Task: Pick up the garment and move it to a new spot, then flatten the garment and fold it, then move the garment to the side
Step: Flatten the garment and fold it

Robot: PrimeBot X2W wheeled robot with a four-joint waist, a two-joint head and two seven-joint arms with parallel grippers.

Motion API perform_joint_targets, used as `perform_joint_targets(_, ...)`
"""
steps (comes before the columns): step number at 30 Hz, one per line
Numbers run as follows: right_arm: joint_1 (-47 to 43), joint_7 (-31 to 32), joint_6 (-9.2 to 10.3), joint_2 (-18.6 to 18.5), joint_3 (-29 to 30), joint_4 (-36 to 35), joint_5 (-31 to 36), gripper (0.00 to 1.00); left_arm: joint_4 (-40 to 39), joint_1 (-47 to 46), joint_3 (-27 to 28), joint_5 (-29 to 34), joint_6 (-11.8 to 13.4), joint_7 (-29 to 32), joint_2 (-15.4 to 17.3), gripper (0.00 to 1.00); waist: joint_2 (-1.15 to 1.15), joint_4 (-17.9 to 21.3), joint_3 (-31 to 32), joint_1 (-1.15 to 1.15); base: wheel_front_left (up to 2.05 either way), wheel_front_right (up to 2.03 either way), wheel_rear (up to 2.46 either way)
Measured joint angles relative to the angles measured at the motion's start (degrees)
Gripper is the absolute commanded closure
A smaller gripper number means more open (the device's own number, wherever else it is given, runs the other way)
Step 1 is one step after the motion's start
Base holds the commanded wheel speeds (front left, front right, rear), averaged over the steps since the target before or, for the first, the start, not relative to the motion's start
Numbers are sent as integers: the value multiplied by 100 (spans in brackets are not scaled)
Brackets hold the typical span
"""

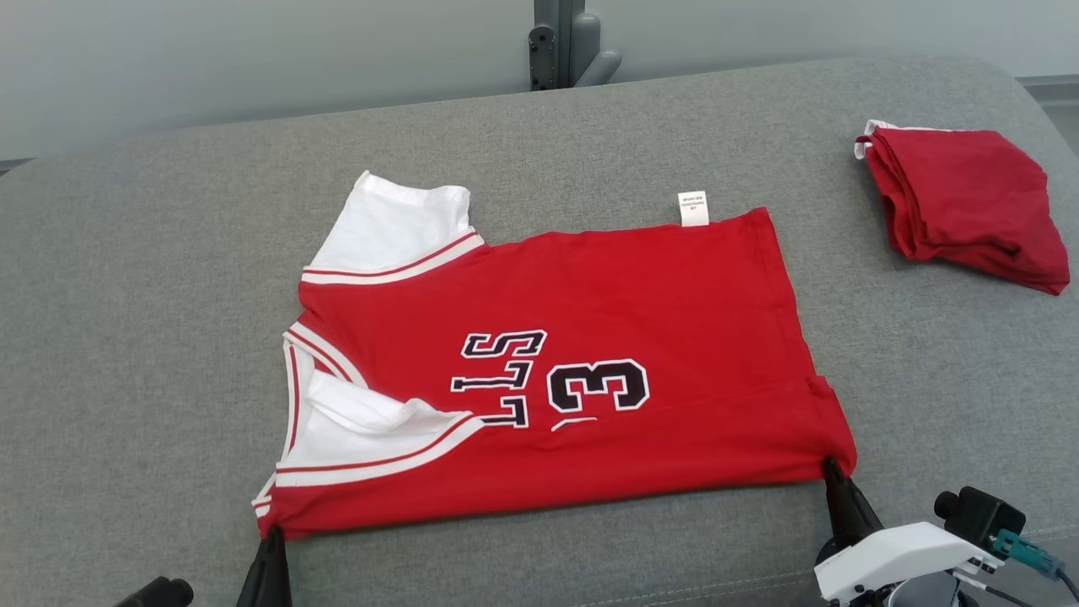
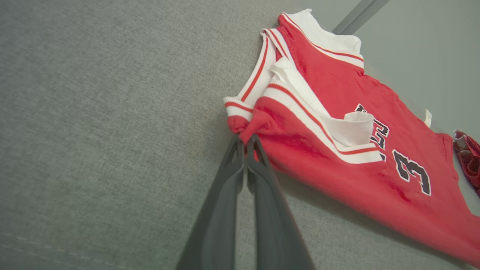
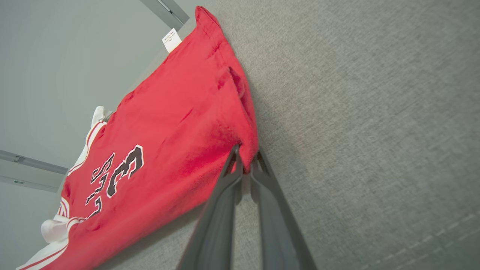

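The garment [image 1: 590, 337] is a red jersey with white trim and a dark "3", lying flat on the grey padded surface [image 1: 169, 337] with its neck to the left and its hem to the right. A strip along its near side lies folded over the print. My left gripper [image 1: 271, 533] is shut on the near-left shoulder corner, as the left wrist view shows with the gripper [image 2: 245, 139] pinching red cloth [image 2: 337, 150]. My right gripper [image 1: 830, 468] holds the near-right hem corner. In the right wrist view that gripper [image 3: 246, 157] has cloth [image 3: 168, 131] between its tips.
A second red garment [image 1: 969, 202], folded into a small stack, lies at the back right of the surface, and its edge [image 2: 468, 157] is in the left wrist view too. A grey post [image 1: 560, 42] stands behind the surface against a pale wall. Bare grey padding surrounds the jersey.
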State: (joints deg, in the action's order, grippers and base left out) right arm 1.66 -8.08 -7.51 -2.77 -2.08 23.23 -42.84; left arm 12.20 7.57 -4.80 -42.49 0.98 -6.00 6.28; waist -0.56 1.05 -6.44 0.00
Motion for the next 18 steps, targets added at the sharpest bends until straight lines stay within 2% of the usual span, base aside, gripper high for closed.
perform_joint_targets(1, -12, -9, 0, 2, 8, 8, 4, 0, 55, 1, -16, -9, 9, 33, -2, 100, 0, 6, 0, 0, 0, 0, 0)
perform_joint_targets(2, -24, -20, 0, 3, 23, 15, 12, 0, 102, 3, -25, -9, 25, 47, -4, 89, 0, 13, 1, 0, 0, 0, 0)
perform_joint_targets(3, -30, -63, 0, 3, 51, 15, 12, 0, 133, 4, -19, -11, 53, 47, -5, 57, 0, 20, 0, 0, 0, 0, 0)
perform_joint_targets(4, -35, -86, 3, -5, 79, 9, 11, 0, 163, 4, -23, -2, 62, 44, 7, 9, 0, 26, 0, 0, 0, 0, 0)
perform_joint_targets(5, -44, -110, 3, -13, 101, -5, 11, 0, 205, 5, -22, 27, 63, 27, 25, 9, 0, 32, 3, 0, 0, 0, 0)
perform_joint_targets(6, -50, -119, 3, -9, 134, -13, 30, 0, 240, 5, -22, 30, 63, 5, 43, 0, 0, 38, 6, 0, 0, 0, 0)
perform_joint_targets(12, -48, -248, 3, -7, 501, -229, 482, 0, 454, -255, 29, 271, -58, -172, 434, 0, 0, 81, 0, 0, 0, 0, 0)
perform_joint_targets(18, 162, -227, 3, -8, 485, -624, 993, 0, 564, -1209, -190, 615, -209, -34, 808, 0, 0, 142, -92, 0, 0, 0, 0)
